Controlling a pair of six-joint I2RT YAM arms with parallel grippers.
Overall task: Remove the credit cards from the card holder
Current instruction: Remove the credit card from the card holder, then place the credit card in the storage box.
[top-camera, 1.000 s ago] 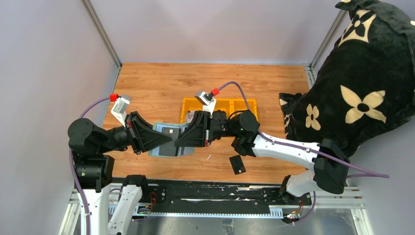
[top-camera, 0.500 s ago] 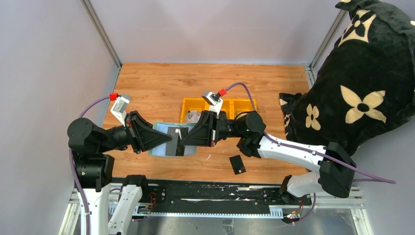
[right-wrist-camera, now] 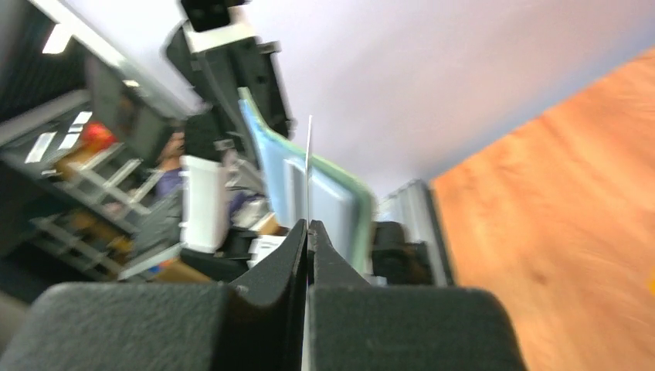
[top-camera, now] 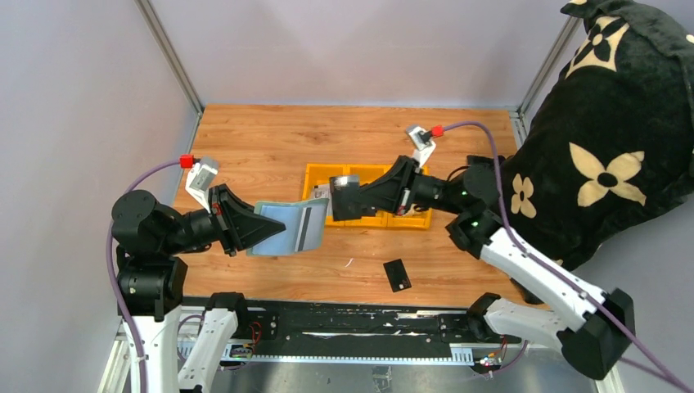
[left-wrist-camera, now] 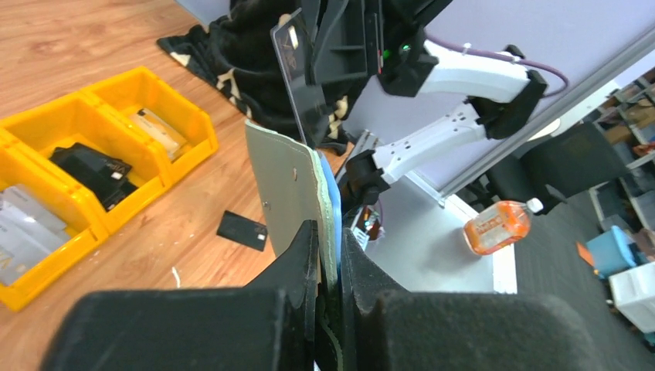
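- The left gripper (top-camera: 255, 231) is clamped on the left edge of the card holder (top-camera: 282, 229). It holds the holder lifted off the table (top-camera: 270, 139), left of centre, with the open inner side facing the top camera.
- There is one card holder. It looks light and soft and would likely flex or swing if tugged, so a firm pinch near its spine, as it is held here, suits it.
- A dark stripe shows along the holder's right edge. I cannot tell whether that is a pocket or another card.
- The right gripper (top-camera: 353, 199) is closed on a dark card (top-camera: 342, 196). The card hangs in the air just right of the holder, apart from it and over the left end of the yellow bins (left-wrist-camera: 135, 205).
- The cards are probably thin, stiff and slick. The best hold is a pinch on the flat faces at the exposed short end, then a straight pull along the pocket.
- There are three bins in a row.
  - The middle bin holds a black lump (left-wrist-camera: 91, 166).
  - The outer two hold flat silvery pieces (left-wrist-camera: 19, 236), which may be cards.
- One black card (top-camera: 397, 275) lies flat on the table, near and to the right.
- Two cards are clearly out of the holder.
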